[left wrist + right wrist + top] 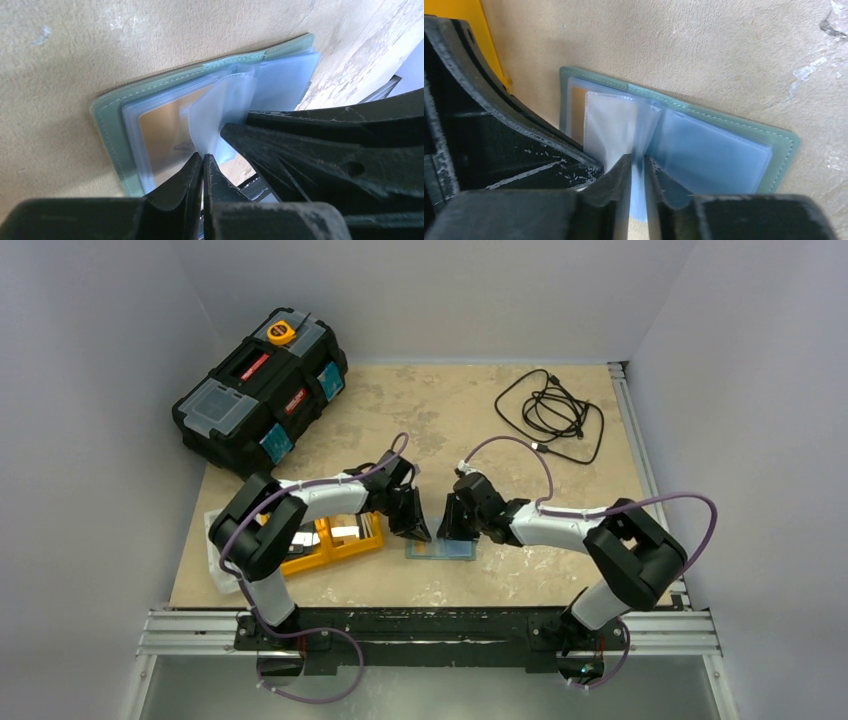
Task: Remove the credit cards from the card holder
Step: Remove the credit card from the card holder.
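The flat grey-green stitched card holder (pixel 107 125) looks matt leatherette; its translucent plastic sleeves (pixel 614 125) (faintly glossy) are smooth; the beige tabletop (pixel 75 60) under it is rough, mottled.

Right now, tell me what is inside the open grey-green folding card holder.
Clear bluish plastic sleeves; an orange-tinted card shows through one. The right gripper pinches a raised sleeve, hiding whatever lies behind it.

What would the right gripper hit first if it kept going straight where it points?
The right gripper has a clear sleeve between its fingertips. Just past that lies the open card holder, flat on the table, probably very close.
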You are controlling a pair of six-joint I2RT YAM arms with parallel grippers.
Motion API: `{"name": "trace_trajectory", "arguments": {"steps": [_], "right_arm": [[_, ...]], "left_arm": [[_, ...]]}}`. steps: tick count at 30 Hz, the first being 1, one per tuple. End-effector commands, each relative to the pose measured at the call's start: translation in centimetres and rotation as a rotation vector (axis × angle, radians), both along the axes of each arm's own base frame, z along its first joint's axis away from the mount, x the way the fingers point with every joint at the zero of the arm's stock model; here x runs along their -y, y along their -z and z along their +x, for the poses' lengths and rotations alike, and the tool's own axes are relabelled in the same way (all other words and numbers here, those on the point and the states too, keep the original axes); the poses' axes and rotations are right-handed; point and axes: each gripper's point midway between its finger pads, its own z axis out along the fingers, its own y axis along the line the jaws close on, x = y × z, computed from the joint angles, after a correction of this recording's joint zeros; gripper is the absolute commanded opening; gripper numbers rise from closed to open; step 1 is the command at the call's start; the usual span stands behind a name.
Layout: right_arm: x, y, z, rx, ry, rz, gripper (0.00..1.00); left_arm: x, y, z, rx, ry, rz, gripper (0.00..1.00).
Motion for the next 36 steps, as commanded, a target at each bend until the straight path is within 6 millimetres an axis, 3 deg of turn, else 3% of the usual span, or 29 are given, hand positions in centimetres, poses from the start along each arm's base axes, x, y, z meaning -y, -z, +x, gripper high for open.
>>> {"name": "trace_trajectory", "arguments": {"steps": [1, 7, 14, 16, 25, 36], "right_arm": [[0.1, -2.9, 0.9, 0.068, -0.005, 0.009, 0.21], [1.4, -6.1, 2.0, 0.111, 0.044, -0.030, 0.45], [5.5, -7.4, 3.0, 0.148, 0.138, -0.095, 0.57], [6.4, -7.7, 3.1, 0.155, 0.157, -0.099, 0.59], [10.0, -9.6, 2.6, 0.193, 0.251, -0.126, 0.60], [11.7, -10.0, 0.7, 0.184, 0.301, -0.102, 0.60]], "left_arm": [[1.3, -1.3, 0.8, 0.044, -0.018, -0.028, 0.00], [1.8, -2.5, 0.2, 0.072, -0.031, -0.016, 0.00], [3.4, -4.4, -0.9, 0.103, -0.049, -0.008, 0.00], [4.5, -5.1, -1.0, 0.115, -0.038, -0.018, 0.00], [9.2, -5.8, -0.9, 0.098, 0.032, -0.080, 0.25], [11.1, -2.7, -0.3, 0.048, 0.068, -0.073, 0.31]]}}
